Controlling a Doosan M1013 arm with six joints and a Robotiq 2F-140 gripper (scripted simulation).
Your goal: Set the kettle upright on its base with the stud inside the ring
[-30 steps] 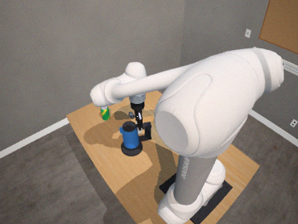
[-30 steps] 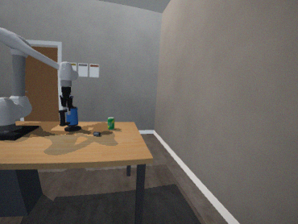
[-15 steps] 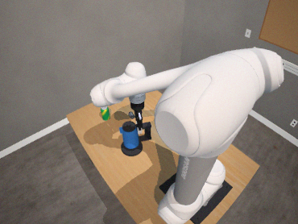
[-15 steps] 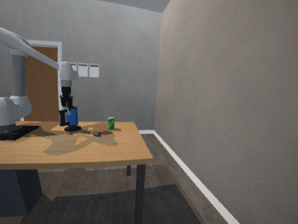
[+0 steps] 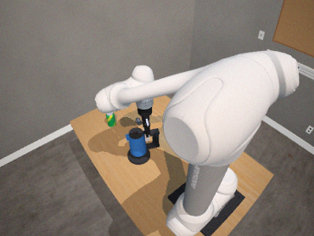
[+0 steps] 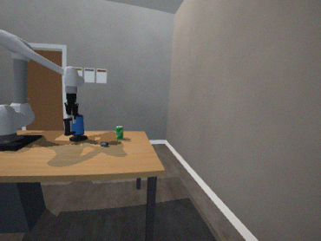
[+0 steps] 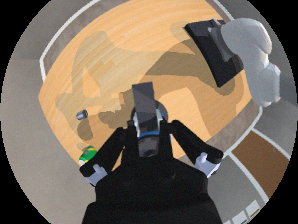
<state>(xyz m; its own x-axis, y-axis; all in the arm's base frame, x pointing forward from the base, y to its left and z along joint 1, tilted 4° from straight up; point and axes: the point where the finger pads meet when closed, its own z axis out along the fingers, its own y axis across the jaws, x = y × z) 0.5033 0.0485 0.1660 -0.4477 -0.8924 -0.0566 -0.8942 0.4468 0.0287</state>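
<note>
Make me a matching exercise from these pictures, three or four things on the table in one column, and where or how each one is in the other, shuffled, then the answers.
Things:
1. kettle
2. base
3. can
4. gripper

Descriptions:
A. green, standing near the table's far edge
B. black disc under the blue body
C. shut on the black handle
D. blue, upright

Pairs: 1-D, 2-B, 3-A, 4-C

The blue kettle (image 5: 137,144) with a dark lid, a spout and a black handle (image 5: 155,137) stands upright on its round black base (image 5: 138,159), on the wooden table. The stud and ring are hidden under the kettle.
</note>
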